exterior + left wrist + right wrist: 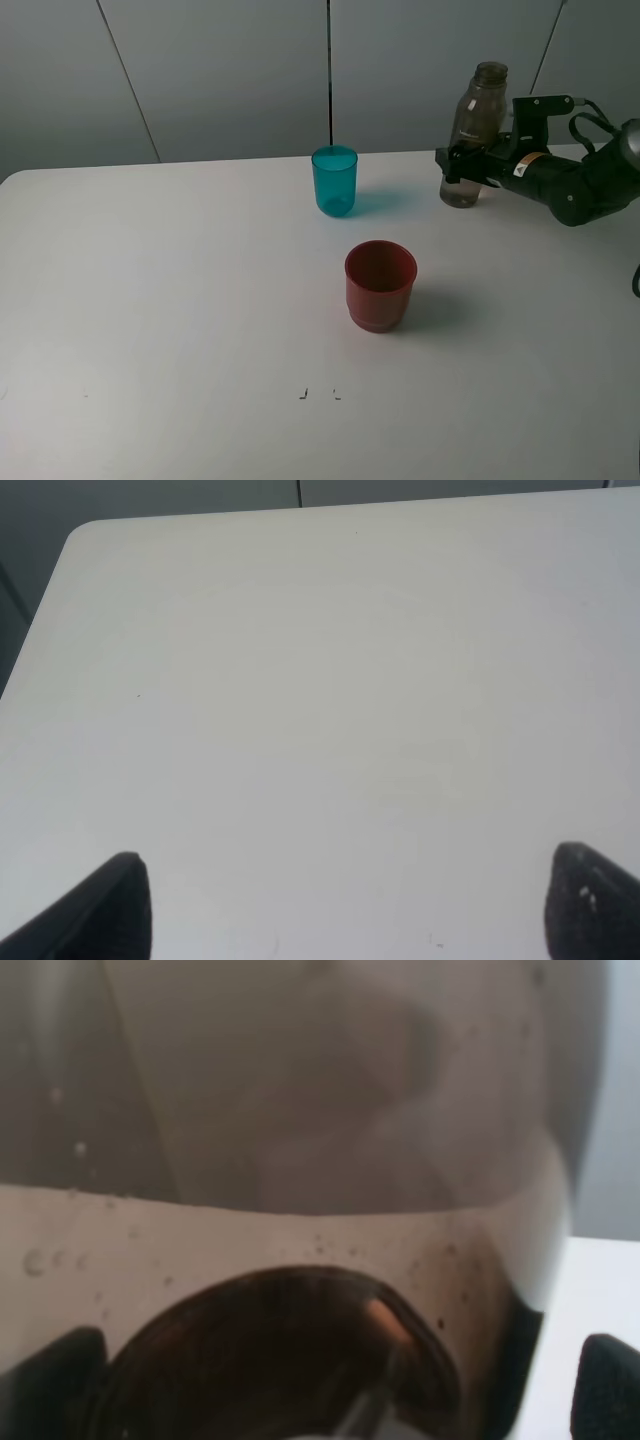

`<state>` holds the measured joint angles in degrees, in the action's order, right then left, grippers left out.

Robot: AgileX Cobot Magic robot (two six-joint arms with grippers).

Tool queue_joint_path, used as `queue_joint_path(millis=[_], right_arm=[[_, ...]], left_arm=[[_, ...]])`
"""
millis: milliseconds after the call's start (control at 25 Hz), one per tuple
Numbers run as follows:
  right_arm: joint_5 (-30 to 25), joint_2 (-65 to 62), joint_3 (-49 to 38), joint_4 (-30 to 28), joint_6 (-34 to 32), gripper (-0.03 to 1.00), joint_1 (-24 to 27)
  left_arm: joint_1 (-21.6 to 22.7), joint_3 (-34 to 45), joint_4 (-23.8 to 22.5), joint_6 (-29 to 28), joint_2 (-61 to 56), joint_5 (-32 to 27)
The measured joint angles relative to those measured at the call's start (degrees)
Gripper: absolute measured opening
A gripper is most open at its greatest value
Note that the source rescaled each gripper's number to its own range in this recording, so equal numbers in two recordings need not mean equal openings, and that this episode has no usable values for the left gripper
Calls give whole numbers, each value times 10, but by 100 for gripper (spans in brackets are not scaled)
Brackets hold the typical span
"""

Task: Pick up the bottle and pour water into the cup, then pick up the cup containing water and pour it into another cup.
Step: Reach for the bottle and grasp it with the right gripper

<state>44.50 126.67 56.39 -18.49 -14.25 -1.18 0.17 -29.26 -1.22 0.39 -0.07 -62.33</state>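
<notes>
The smoky grey-brown bottle (475,130) stands upright on the white table (150,300). In the high view it is behind the dark red cup (380,285) and off to its right. Water fills only the bottle's lowest part. The right gripper (465,168) straddles the bottle's lower body with its 2 fingers spread wide. A sliver of table shows between the bottle wall and one fingertip (610,1385), so nothing is clamped. The slim teal tumbler (334,181) stands upright behind the red cup, slightly to its left, apart from it. The left gripper (345,905) hovers over bare table, its 2 fingers wide apart and holding nothing.
</notes>
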Motion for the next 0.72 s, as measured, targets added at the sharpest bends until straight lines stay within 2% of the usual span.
queue_joint_path(millis=[640, 680, 720], right_arm=[[9, 10, 12, -2, -13, 99, 0], [9, 10, 12, -3, -13, 96, 0], [9, 10, 12, -3, -13, 88, 0]], left_arm=[[0, 0, 0, 0, 0, 0], [0, 0, 0, 0, 0, 0], [0, 0, 0, 0, 0, 0]])
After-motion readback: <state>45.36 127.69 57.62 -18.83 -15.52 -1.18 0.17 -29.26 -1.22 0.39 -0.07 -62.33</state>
